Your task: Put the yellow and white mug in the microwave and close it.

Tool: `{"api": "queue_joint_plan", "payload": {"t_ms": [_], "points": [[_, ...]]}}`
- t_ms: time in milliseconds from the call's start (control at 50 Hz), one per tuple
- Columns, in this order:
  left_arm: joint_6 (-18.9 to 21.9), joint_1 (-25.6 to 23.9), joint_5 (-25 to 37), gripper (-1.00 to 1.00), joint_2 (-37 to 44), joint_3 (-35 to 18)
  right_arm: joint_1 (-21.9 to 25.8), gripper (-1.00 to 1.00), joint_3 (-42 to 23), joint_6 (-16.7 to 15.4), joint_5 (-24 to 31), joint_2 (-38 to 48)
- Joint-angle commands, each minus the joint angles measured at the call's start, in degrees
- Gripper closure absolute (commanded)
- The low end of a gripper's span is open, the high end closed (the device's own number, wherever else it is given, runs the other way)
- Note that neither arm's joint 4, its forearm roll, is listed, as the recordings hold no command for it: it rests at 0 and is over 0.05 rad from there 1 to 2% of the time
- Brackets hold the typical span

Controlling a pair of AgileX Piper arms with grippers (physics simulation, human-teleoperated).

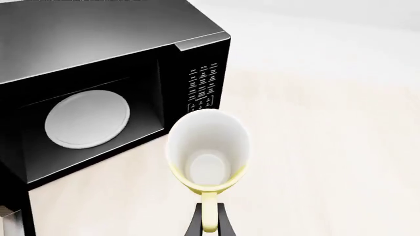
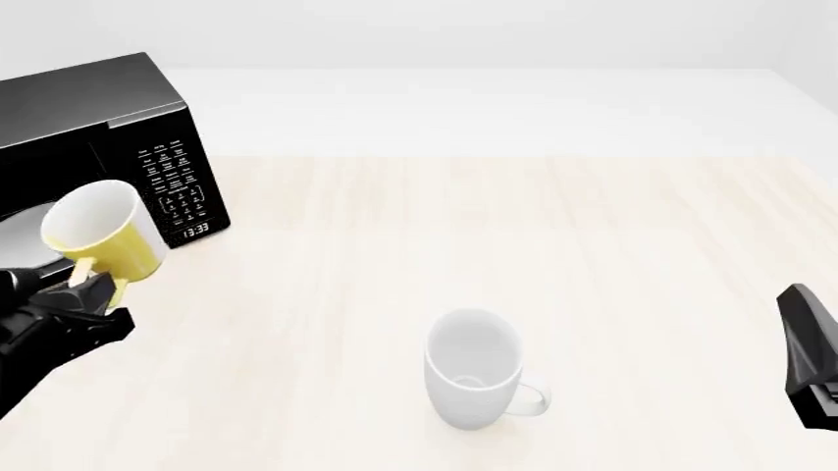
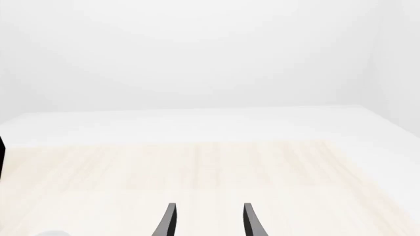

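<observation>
The left claw [image 1: 208, 222] pinches the yellow and white mug [image 1: 208, 150] by its handle, carrying it clear of the desk [image 2: 524, 235] just in front of the microwave [image 1: 98, 73], whose cavity stands exposed with the white round plate [image 1: 86, 118] in full sight; holding by the handle keeps the mug's body free to pass through the opening, and the tilt of its mouth towards the wrist camera likely follows from the angle of the reach. The right claw [image 3: 207, 221] sits idle with its fingers spread, well apart from the action near the desk's right edge. A larger all-white mug [image 2: 474, 368] stands untouched in the middle of the desk. The microwave's door is cut off at the frame edges, so how far it swings cannot be told, and the front view crops the left arm
</observation>
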Motion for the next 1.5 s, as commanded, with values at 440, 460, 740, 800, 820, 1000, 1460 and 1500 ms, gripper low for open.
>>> {"api": "queue_joint_plan", "payload": {"t_ms": [440,460,740,800,820,1000,1460,1500], "points": [[-0.4,12.9,-8.7,1.00,11.4,-2.3,0.0,-1.00,0.0,0.0,0.0,0.0],[-0.4,13.3,-8.9,1.00,11.8,-2.4,0.0,-1.00,0.0,0.0,0.0,0.0],[-1.0,16.1,-12.5,1.00,19.7,-5.4,0.0,-1.00,0.0,0.0,0.0,0.0],[-1.1,16.6,-12.8,1.00,20.7,-6.1,0.0,-1.00,0.0,0.0,0.0,0.0],[-1.3,16.5,-12.9,1.00,21.2,-6.4,0.0,-1.00,0.0,0.0,0.0,0.0],[-1.7,18.1,-15.0,1.00,25.9,-8.5,0.0,-1.00,0.0,0.0,0.0,0.0],[-0.8,21.6,-20.0,1.00,35.4,-12.5,0.0,-1.00,0.0,0.0,0.0,0.0],[-0.7,21.8,-20.2,1.00,36.2,-13.2,0.0,-1.00,0.0,0.0,0.0,0.0]]}}
